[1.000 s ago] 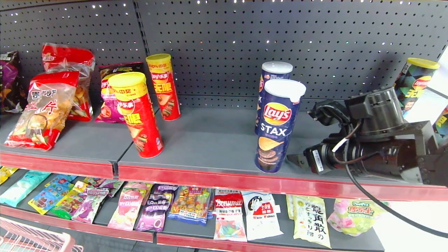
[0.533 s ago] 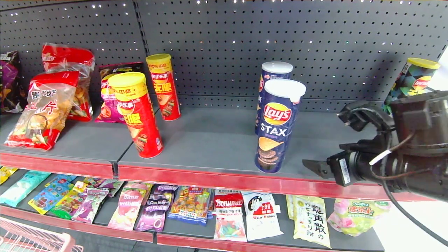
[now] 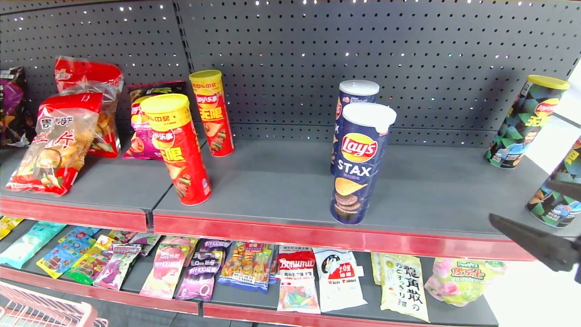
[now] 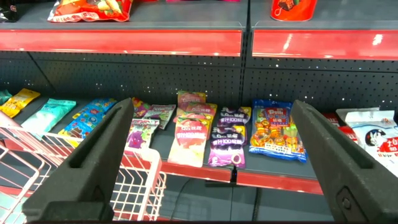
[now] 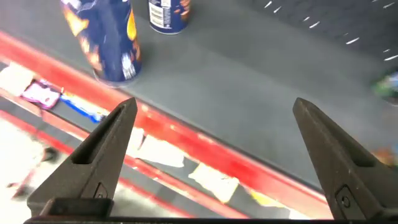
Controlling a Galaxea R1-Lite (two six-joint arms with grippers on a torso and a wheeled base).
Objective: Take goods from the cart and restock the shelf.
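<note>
The upper shelf (image 3: 281,181), grey with a red front lip, runs the full width of the head view, backed by a dark pegboard (image 3: 295,54). Below it, the lower shelf (image 3: 458,313) carries a row of flat sweet packets (image 3: 254,265) lying side by side. The cart (image 3: 32,309), made of pink wire, sits at the bottom left corner, in front of and below the lower shelf. The left gripper (image 4: 211,104) hangs over the cart's rim facing the lower shelf, its jaws spread wide with nothing between them. The right gripper (image 5: 214,102) sits at the right end of the upper shelf, just off the red lip, jaws likewise released and empty; in the head view one finger (image 3: 531,236) juts in from the right edge. The front blue can (image 3: 361,163) stands upright near the shelf's front edge, right of centre, with the back blue can (image 3: 356,93) just behind it. Left of centre the front red can (image 3: 177,150) stands upright with a yellow lid, and the back red can (image 3: 212,113) stands deeper in, near the pegboard. At the right end a patterned green can (image 3: 526,122) stands at the back, and a second patterned can (image 3: 556,195) is cut off by the picture edge nearer the front. Snack bags (image 3: 54,141) lean together at the far left of the upper shelf.
</note>
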